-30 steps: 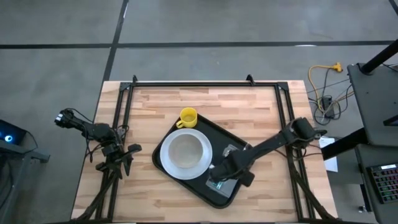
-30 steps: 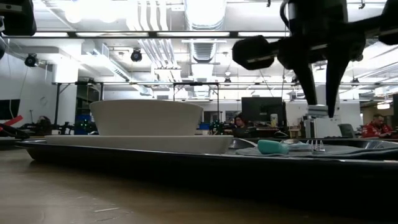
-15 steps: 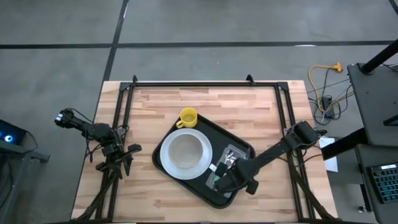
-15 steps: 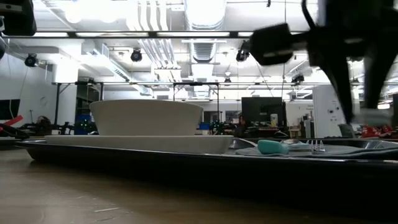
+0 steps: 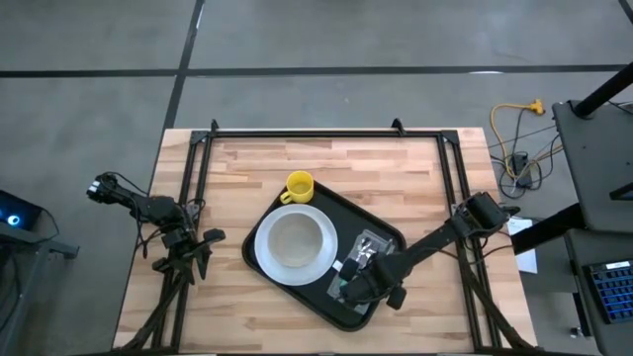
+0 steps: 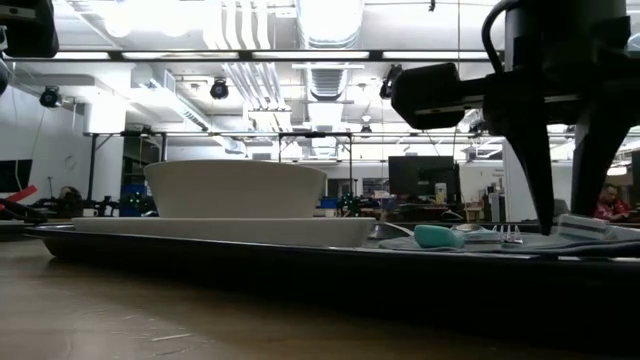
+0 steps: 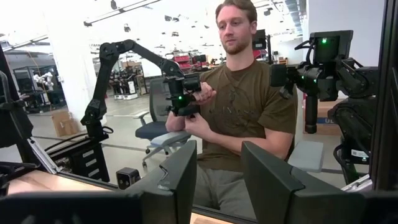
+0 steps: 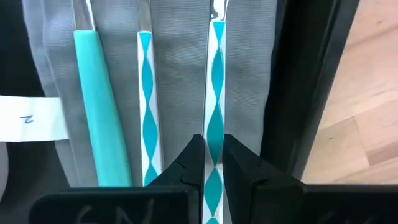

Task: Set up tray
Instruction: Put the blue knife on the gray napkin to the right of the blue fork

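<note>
The black tray (image 5: 346,212) lies slantwise in the middle of the table; its rim also shows in the low view (image 6: 300,262). On it stand a white plate (image 5: 259,259) with a white bowl (image 5: 293,240), and a grey napkin (image 8: 180,37) with three utensils. A yellow cup (image 5: 299,186) is at the tray's far corner. My right gripper (image 8: 214,155) is low over the napkin (image 5: 352,287), shut on the utensil with the white-and-teal patterned handle nearest the tray's rim. My left gripper (image 7: 219,180) is open and empty at the table's left edge (image 5: 193,252). My right gripper pinches the patterned handle (image 8: 215,118) between its two fingers, partway along its length. The fingers (image 6: 545,190) point down from above and lie across the handle. The utensil lies level, down at the napkin, alongside the other two utensils.
A solid teal handle (image 8: 99,93) and a second patterned handle (image 8: 148,93) lie beside the held one. The tray's rim (image 8: 298,81) runs close along the napkin, with bare wood (image 8: 360,93) beyond. A person sits beyond the table's near side.
My right gripper has gone a little toward the table's near edge and then down, carrying the patterned utensil. The utensil was held clear above the tray and now sits down at the napkin beside the other two.
</note>
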